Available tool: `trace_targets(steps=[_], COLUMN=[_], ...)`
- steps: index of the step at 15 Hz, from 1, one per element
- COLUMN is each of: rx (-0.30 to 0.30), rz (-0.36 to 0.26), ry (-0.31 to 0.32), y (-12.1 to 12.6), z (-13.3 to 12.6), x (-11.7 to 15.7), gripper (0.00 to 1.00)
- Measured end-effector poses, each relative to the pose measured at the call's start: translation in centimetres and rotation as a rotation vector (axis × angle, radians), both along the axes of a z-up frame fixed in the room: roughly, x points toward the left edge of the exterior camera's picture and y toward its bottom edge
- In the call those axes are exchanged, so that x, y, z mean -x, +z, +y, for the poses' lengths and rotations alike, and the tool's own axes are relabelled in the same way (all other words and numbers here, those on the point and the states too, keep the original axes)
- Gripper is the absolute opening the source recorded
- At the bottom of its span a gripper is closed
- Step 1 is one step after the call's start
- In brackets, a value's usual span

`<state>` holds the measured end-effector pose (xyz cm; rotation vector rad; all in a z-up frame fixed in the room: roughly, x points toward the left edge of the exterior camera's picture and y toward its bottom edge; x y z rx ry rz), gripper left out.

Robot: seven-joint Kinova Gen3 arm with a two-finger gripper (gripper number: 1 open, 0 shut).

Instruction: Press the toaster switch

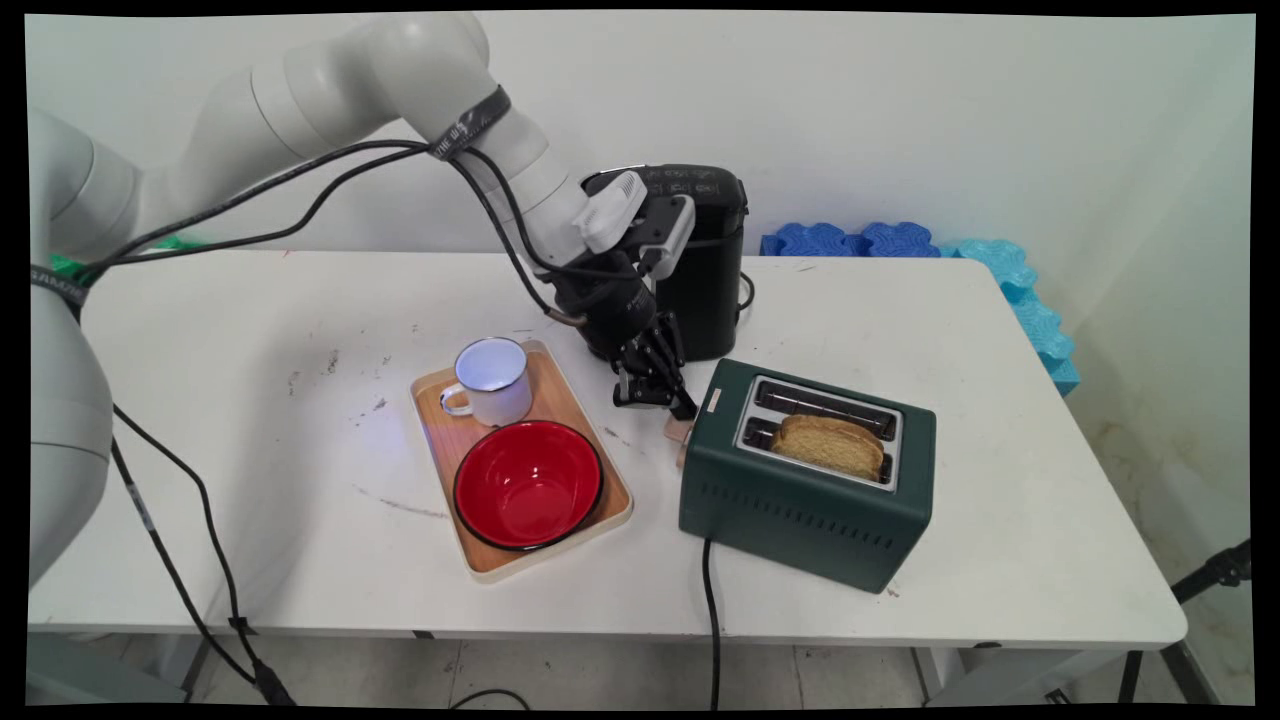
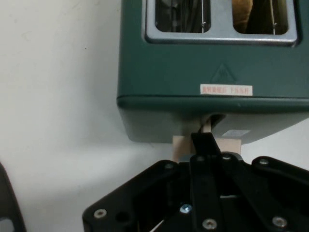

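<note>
White table (image 1: 250, 420) by a pale wall carries a green toaster (image 1: 800, 500), toast slice (image 1: 830, 445) in its near-edge slot. Robot jaws, closed with nothing between them, press its wooden lever (image 2: 186, 147) at the end facing the tray (image 1: 590, 470), presumably to lower the bread.

Pincer (image 1: 668, 402) at green toaster (image 1: 810, 500) lever end — toast (image 1: 828, 445) in slot (near one); tray (image 1: 590, 440) just left.

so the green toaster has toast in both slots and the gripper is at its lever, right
Not quite. The main view shows toast in only the nearer slot of the green toaster; the far slot is empty. The gripper is indeed at its lever.
</note>
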<state>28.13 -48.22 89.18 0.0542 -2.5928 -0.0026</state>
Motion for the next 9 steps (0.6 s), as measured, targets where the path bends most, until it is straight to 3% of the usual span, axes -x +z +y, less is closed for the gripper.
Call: trace_targets(steps=[9], rx=[-0.023], rz=[0.000], ry=[0.027], y=[-0.71], z=[0.68], x=[-0.38], gripper=[0.00])
